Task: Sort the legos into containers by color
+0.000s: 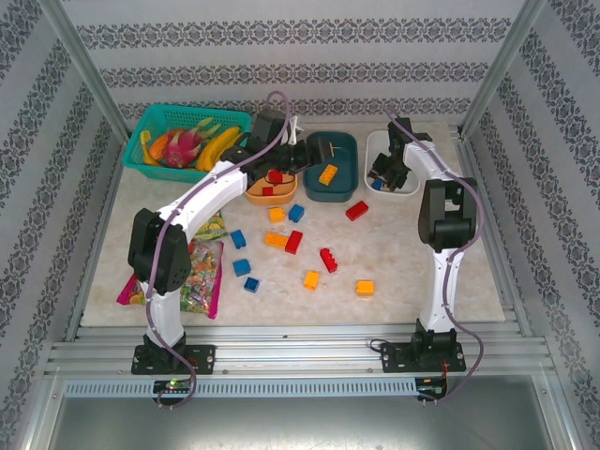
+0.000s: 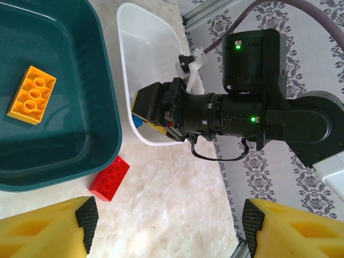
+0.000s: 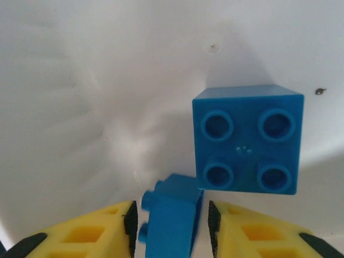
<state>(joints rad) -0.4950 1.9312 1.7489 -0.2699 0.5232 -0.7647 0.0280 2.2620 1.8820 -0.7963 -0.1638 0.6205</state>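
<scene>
Fingers [image 3: 80, 236] of the right gripper [image 3: 172, 217] stand narrowly parted inside the white bowl [image 2: 140, 43]. A small blue brick [image 3: 169, 226] sits on edge between the pads, with a sliver of space at each side. A square blue brick [image 3: 247, 140] lies studs-up on the bowl floor just beyond it.

Left gripper [image 2: 169, 223] hangs by the teal bowl, its fingers wide and nothing between them. The orange bowl holds red bricks [image 1: 273, 178]. The teal bowl [image 2: 102, 80] holds one orange-yellow brick [image 2: 31, 94]. A single red brick [image 2: 109, 179] lies on the table [image 2: 172, 188] just beside the teal bowl.

About ten more legos [image 1: 293, 242] in red, blue and orange-yellow lie scattered between the bowls and the arm bases. A fruit basket [image 1: 150, 127] and a candy bag [image 1: 202, 277] lie at the left.
</scene>
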